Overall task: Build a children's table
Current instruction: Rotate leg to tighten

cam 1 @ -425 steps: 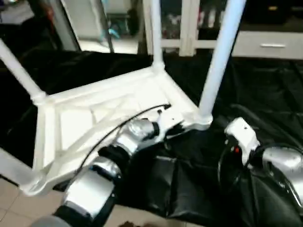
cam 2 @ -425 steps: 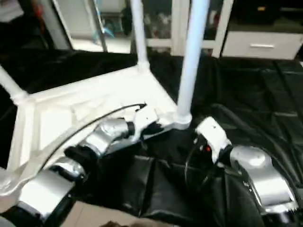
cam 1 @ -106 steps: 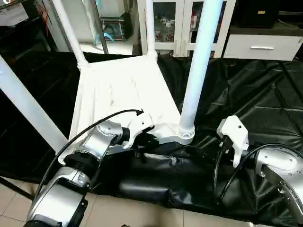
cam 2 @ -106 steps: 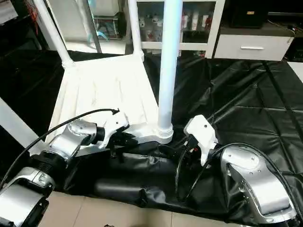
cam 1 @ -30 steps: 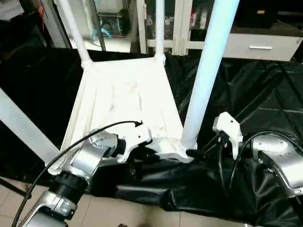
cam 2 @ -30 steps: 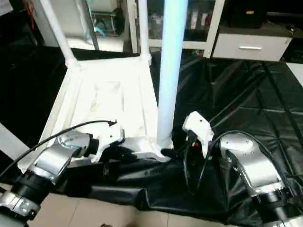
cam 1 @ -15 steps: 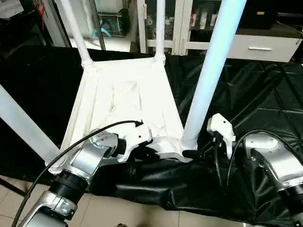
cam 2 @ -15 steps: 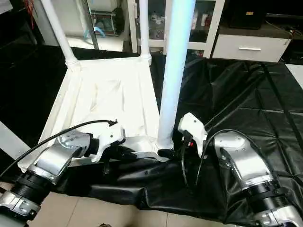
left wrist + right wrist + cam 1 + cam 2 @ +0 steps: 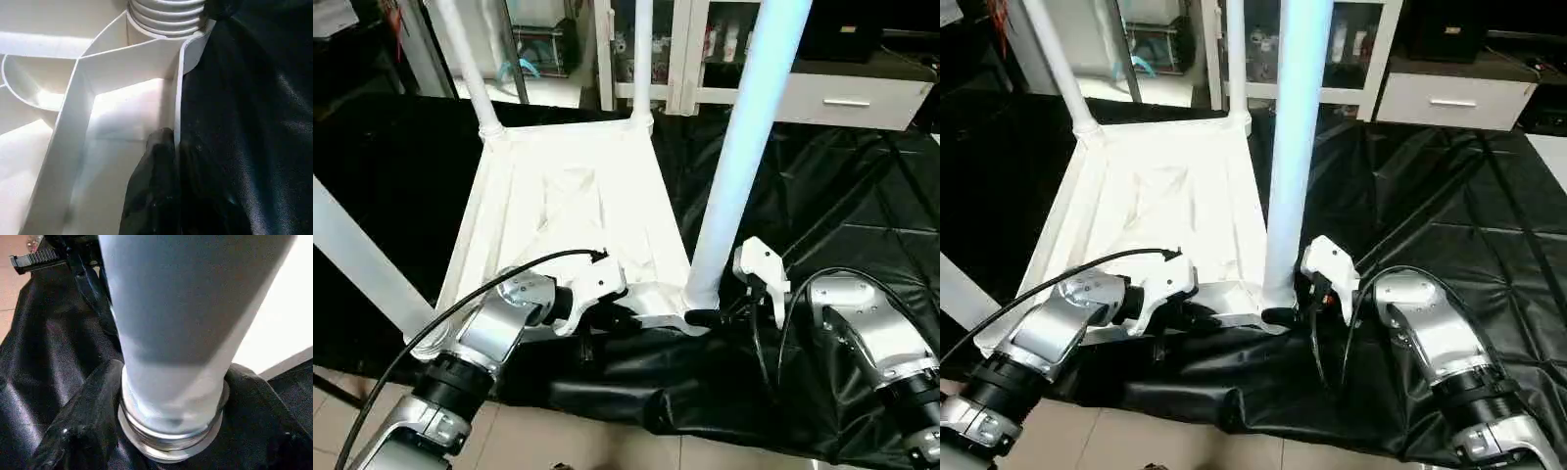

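The children's table lies upside down on a black sheet: a white ribbed tabletop [image 9: 568, 206] with legs standing up from its corners. My left gripper [image 9: 177, 152] is shut on the tabletop's near rim, one finger [image 9: 156, 161] inside the wall and the other outside. The near right leg [image 9: 739, 147] rises from its threaded socket. My right gripper [image 9: 705, 315] is closed around this leg's base, a black finger [image 9: 83, 421] pressed to each side just above the collar. The other legs stand at the far left [image 9: 465, 59], far right [image 9: 643, 49] and near left [image 9: 357, 259].
The crumpled black sheet [image 9: 842, 196] covers the work surface and folds up in front of the tabletop's near edge. White cabinets with a drawer [image 9: 847, 98] stand behind. Tile floor [image 9: 342, 421] shows at the near left. A black cable [image 9: 509, 279] arcs over my left forearm.
My right gripper has slid left up to the near right leg's base and its fingers have closed in on it. The left gripper has kept its hold on the rim.
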Robot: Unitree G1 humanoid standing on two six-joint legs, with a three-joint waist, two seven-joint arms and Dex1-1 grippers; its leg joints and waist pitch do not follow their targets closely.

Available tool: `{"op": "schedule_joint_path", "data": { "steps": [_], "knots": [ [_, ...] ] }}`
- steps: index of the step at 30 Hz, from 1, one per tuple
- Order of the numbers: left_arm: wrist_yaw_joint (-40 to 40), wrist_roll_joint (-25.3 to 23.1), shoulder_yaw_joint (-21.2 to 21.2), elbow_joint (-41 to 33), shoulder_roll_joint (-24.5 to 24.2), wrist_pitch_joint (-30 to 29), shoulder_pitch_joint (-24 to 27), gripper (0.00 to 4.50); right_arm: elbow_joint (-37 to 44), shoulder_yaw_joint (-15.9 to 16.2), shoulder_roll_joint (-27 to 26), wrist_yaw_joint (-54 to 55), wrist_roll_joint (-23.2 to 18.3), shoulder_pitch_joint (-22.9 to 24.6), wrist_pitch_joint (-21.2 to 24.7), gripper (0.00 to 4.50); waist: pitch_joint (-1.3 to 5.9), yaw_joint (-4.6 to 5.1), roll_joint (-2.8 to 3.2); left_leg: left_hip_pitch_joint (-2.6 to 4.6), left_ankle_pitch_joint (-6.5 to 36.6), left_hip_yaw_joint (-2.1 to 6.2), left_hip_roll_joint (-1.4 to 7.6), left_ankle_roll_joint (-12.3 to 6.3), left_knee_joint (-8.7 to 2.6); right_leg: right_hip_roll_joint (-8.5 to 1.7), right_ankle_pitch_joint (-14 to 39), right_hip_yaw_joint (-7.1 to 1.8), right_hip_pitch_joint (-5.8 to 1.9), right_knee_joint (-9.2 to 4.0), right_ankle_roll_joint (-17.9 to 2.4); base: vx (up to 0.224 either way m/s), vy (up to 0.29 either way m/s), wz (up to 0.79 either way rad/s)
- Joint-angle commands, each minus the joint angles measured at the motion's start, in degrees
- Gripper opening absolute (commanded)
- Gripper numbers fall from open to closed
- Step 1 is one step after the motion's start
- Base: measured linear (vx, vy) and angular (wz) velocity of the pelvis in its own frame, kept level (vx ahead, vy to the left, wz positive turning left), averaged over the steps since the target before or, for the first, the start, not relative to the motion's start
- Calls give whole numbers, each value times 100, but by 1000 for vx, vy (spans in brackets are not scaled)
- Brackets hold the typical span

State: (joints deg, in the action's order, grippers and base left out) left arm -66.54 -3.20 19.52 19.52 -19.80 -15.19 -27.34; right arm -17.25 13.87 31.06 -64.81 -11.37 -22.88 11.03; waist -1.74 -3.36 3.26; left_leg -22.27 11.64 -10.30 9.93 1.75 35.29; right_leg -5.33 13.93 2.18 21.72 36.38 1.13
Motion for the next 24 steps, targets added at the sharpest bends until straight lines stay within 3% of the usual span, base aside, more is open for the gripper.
{"op": "schedule_joint_path", "data": {
  "steps": [1, 3, 6, 8, 11, 17, 19, 21, 24],
  "knots": [
    [-8, 151, 56, 96, 37, -82, 195, 0, -76, 42, -53, 2, 95, -90, -65, 273, 329, -66, -202, 73, 0, 97, 296, -1029, -333, -314, -697, -150, -233, -308, -1851, 0, 0, 0],
    [32, 167, 26, 115, 62, -112, 182, 0, -108, 32, -78, 65, 123, -85, -85, 272, 330, -68, -189, 74, 21, 98, 299, -1002, -335, -322, -659, -152, -233, -310, -1853, 0, 0, 0],
    [632, 179, -230, 518, 402, -162, -39, 0, -878, -224, -537, 1705, 635, -277, -205, 272, 299, -8, -191, 66, 165, 89, 273, -880, -357, -305, -443, -153, -206, -346, -1858, 0, 0, 0],
    [984, 153, -344, 751, 586, -133, -188, 0, -1091, -384, -758, 2209, 621, -319, -54, 272, 275, 67, -202, 108, 739, 99, 267, -508, -419, -309, 370, -154, -219, -431, -1758, 0, 0, 0],
    [1596, 152, -551, 1197, 948, -123, -531, 0, -1334, -587, -1190, 3004, 596, -356, 140, 272, 259, 72, -198, 136, 982, 88, 263, -338, -442, -295, 648, -179, -181, -477, -1645, 0, 0, 0],
    [2858, 85, -875, 1921, 1544, -218, -1179, 0, -2060, -783, -1904, 4708, 859, -690, 248, 272, 293, -17, -193, 129, 778, 97, 248, -213, -464, -309, 296, -180, -176, -460, -1527, 0, 0, 0],
    [3815, -51, -1039, 2396, 1884, -201, -1543, 0, -2460, -976, -2368, 5901, 931, -914, 490, 272, 296, -15, -112, 131, 743, 107, 247, -166, -468, -305, 142, -182, -168, -446, -1530, 0, 0, 0],
    [4159, -140, -1048, 2650, 1984, -91, -1694, 0, -2602, -1089, -2578, 6287, 900, -1005, 546, 272, 309, -16, -133, 147, 789, 115, 246, -120, -482, -305, 82, -176, -179, -461, -1505, 0, 0, 0],
    [4270, -178, -1015, 2857, 2060, -16, -1811, 0, -2731, -1088, -2753, 6593, 966, -1123, 517, 272, 333, -53, -126, 117, 479, 107, 239, -286, -461, -313, -478, -166, -207, -434, -1483, 0, 0, 0]
  ]
}}
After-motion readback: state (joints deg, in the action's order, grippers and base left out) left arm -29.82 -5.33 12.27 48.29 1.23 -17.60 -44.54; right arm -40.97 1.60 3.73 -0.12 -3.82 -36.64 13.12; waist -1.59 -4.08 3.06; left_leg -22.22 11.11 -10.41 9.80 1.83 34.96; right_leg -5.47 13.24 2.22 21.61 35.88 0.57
